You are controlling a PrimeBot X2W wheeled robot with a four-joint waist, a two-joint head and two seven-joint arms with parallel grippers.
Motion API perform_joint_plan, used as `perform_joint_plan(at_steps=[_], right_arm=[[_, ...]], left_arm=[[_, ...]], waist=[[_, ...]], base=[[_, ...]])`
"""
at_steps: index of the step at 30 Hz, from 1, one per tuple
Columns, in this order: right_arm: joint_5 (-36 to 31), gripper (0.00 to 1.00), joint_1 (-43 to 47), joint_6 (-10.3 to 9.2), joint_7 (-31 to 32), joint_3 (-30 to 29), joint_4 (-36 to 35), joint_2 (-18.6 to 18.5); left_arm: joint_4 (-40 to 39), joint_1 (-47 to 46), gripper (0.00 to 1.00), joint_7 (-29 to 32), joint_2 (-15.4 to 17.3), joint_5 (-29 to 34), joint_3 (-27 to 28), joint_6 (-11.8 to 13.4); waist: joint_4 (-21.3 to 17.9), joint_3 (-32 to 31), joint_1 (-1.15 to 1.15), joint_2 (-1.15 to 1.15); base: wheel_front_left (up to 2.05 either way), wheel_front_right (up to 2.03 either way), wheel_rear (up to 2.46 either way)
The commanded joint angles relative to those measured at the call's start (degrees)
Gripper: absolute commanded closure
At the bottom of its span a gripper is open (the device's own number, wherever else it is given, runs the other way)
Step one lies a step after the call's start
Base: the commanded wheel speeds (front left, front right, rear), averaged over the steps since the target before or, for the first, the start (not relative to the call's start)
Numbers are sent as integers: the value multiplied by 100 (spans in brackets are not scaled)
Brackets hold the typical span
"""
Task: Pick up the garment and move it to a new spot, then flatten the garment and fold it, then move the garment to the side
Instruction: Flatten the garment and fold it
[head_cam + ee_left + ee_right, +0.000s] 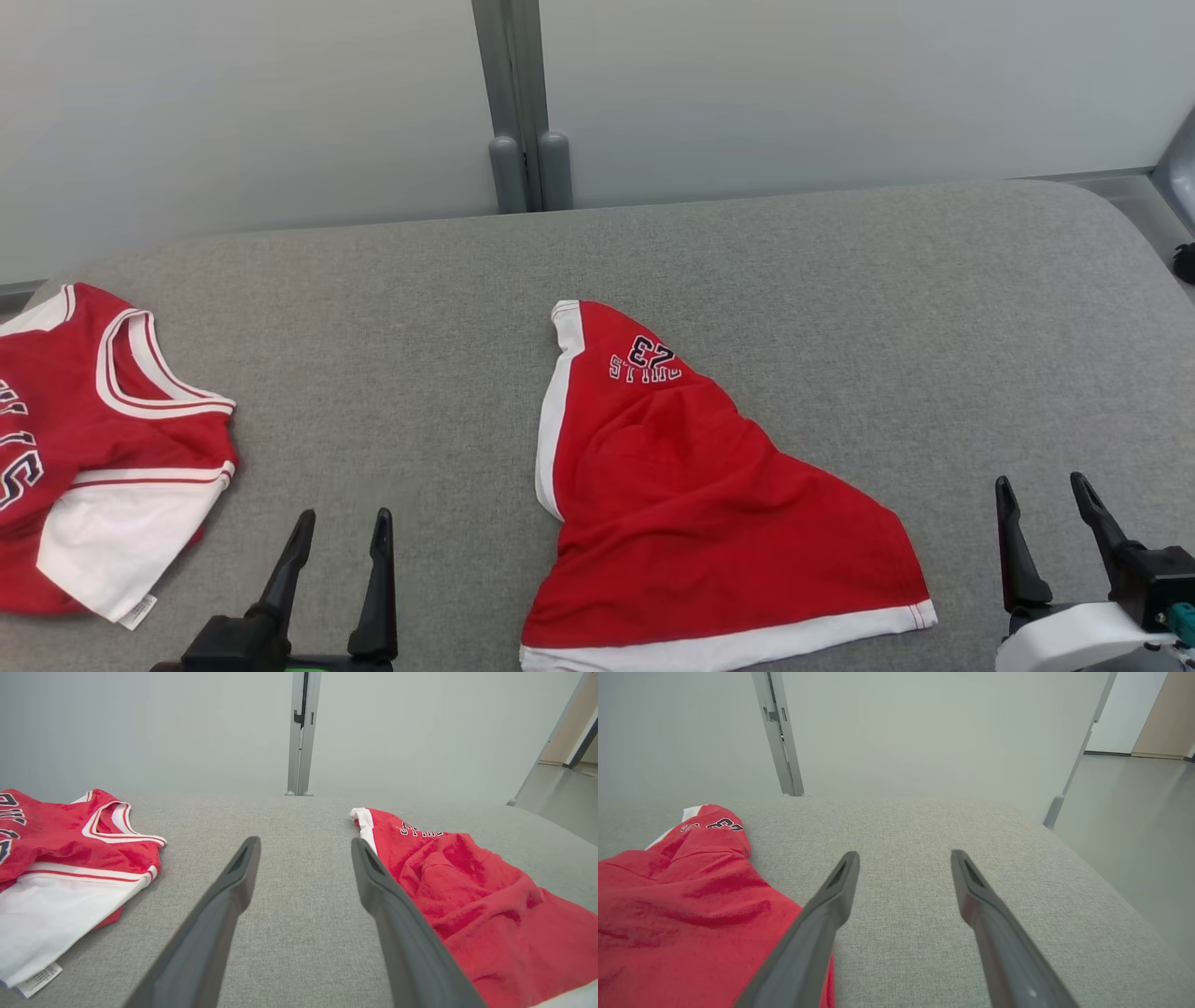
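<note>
Shorts [691,504], red with white trim and a dark number print, lie bunched in a rough triangle at the middle of the grey padded surface [794,252]. One white-edged corner points toward the far wall, and the wide white band lies along the near side. Not flat: ridges and a fold run across the red panel. Left gripper [344,515] hovers just left of the shorts, jaws spread, nothing between them. Right gripper [1042,481] sits to the right of the near corner, clear of the cloth, jaws likewise spread and empty. A red and white jersey [103,420] lies well to the left, near that edge of the surface. Judgement: the shorts are the garment in hand, and no grasp has been made on them. Risks from here: a pinch on the bunched middle may catch only the top layer, so the cloth lifts twisted and lands more creased. Uneven heights between the two arms would skew it. Dragging across the textured cover could roll the band under. A leftward reach could snag the jersey.
</note>
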Motion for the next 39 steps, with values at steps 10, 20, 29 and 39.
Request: perform_joint_plan(at_steps=[10,20,29,39], right_arm=[[-205,0,-228,-2,-18,393,-803,-227],[-320,0,-531,-2,-18,781,-342,-361],[-283,0,-487,-2,-18,801,-135,-291],[-120,0,-396,-2,-17,810,-372,-356]], left_arm=[[-51,203,0,-10,-1126,1342,1394,-796],[118,182,0,-10,-1468,1909,2147,-1386],[590,146,0,-10,-1500,1761,2156,-1633],[625,81,0,-11,-1501,1831,1975,-1667]], waist=[[40,44,0,0],[76,146,0,0],[131,125,0,0],[107,62,0,0]], base=[[0,0,0],[0,0,0],[0,0,0],[0,0,0]])
